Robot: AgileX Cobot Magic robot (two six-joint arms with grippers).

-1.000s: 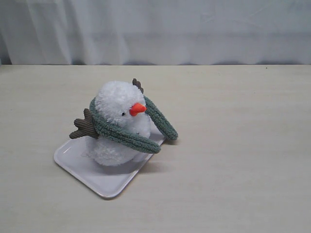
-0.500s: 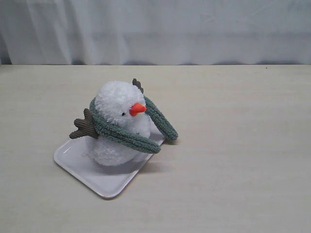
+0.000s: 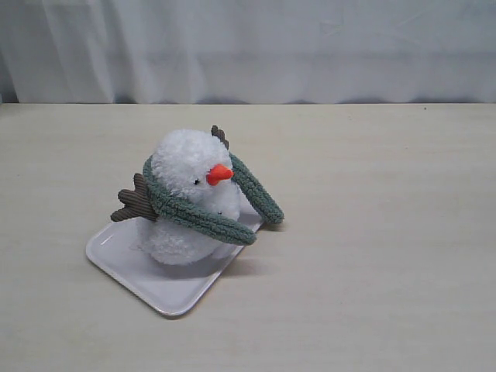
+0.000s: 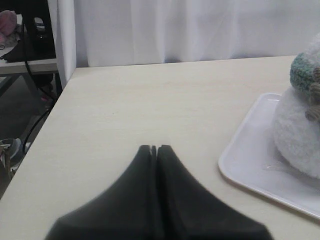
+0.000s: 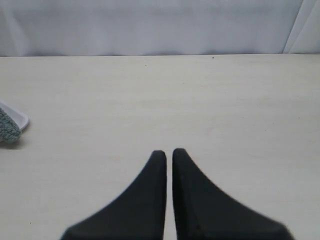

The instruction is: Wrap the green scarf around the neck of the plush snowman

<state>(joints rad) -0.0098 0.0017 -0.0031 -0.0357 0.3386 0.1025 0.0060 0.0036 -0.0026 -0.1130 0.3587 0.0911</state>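
**Both pairs of black fingers closed on nothing; the scarf sits around the snowman on its tray.**

The left fingers point(image 4: 145, 167) are pressed flat together and empty above the pale wood-grain tabletop point(image 3: 372, 256). The right fingers point(image 5: 159, 172) show only a hairline slit between them, also empty over bare tabletop. Near the left fingers lies a white rounded-corner plastic tray point(image 3: 159, 291), set cornerwise. The fluffy white plush snowman point(image 3: 184, 159) with the orange carrot nose and brown corduroy twig arms stands upright on it. The fuzzy, ribbed sage-green scarf point(image 3: 194, 215) circles its neck. One end crosses the front of the body; the other slants down to the tray's corner nearest the right fingers. A white curtain point(image 3: 310, 46) hangs behind.
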